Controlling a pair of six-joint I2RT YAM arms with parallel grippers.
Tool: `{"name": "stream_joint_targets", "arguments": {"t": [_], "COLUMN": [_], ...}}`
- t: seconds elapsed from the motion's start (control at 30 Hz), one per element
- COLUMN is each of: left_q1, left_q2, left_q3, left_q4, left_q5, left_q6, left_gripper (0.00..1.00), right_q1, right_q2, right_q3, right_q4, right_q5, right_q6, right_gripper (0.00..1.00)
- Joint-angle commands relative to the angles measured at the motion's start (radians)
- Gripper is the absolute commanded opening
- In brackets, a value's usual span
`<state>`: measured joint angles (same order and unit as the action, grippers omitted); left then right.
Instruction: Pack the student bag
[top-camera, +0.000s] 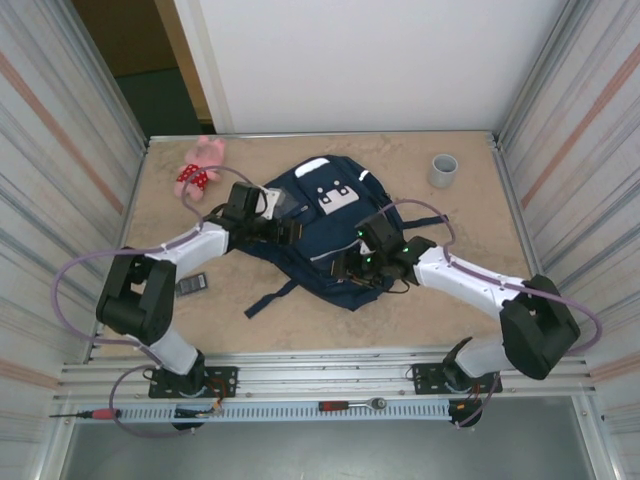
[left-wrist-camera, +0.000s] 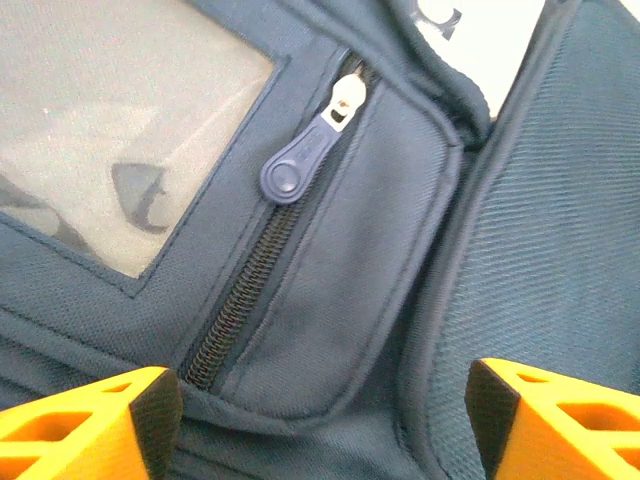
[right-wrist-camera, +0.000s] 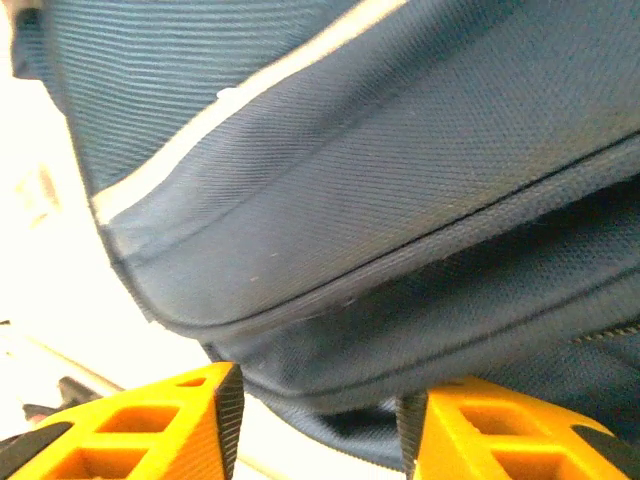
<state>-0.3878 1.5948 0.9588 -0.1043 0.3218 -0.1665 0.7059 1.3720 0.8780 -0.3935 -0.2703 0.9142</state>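
A pink plush toy (top-camera: 203, 163) with a red dotted outfit lies far left on a beige, stone-patterned counter (top-camera: 400, 320). Nearer, a small dark flat object (top-camera: 191, 284) rests beside the left arm. The student bag (top-camera: 322, 225), a big navy woven-fabric backpack, lies flat at the counter's centre, with dark straps trailing toward the near edge. The left gripper (left-wrist-camera: 320, 400) hovers over the bag's left side, its orange fingers spread wide and released, holding nothing. Beneath it is a clear plastic window pocket (left-wrist-camera: 110, 130), then a coil zipper (left-wrist-camera: 240, 300) with a rounded navy pull tab (left-wrist-camera: 295, 172) on a silver slider. A white patch (left-wrist-camera: 490, 50) bears black marks too cropped to read. The right gripper (right-wrist-camera: 320, 425) is at the bag's near right edge, its orange fingers partly apart, with ribbed navy cloth and a white stripe (right-wrist-camera: 250, 100) just beyond the gap. Whether it pinches the cloth cannot be told. A grey cylindrical cup (top-camera: 443, 170) stands far right.
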Motion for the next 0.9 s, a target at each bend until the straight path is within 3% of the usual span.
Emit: {"name": "stream_joint_targets", "arguments": {"t": [0.0,0.23,0.4,0.5,0.67,0.87], "left_q1": [0.0,-0.016,-0.07,-0.142,-0.214,-0.261], "left_q2": [-0.146,-0.347,-0.37,-0.337,-0.186,-0.037], "left_q3": [-0.053,-0.159,-0.15,-0.112,-0.006,0.083], "left_q4": [0.003,-0.042,-0.134,-0.189,-0.207,-0.164], "left_q5": [0.034,0.137,0.229,0.188,0.166,0.136], "left_q6": [0.109,0.446,0.759,0.937,1.067,1.11], "left_gripper": [0.79,0.8,0.81,0.84,0.87,0.88], "right_q1": [-0.062,-0.231,-0.275,-0.293,-0.298,-0.313], "right_q2": [-0.077,-0.021,0.079,0.094,0.036,-0.028], "right_q3": [0.07,0.147,0.173,0.168,0.124,0.065], "right_q4": [-0.12,-0.11,-0.074,-0.056,-0.064,-0.088], "right_q5": [-0.064,-0.191,-0.225,-0.238,-0.219,-0.197], "right_q6": [-0.079,-0.193,-0.223,-0.219,-0.229,-0.233], "right_gripper": [0.47,0.48,0.47,0.47,0.48,0.48]}}
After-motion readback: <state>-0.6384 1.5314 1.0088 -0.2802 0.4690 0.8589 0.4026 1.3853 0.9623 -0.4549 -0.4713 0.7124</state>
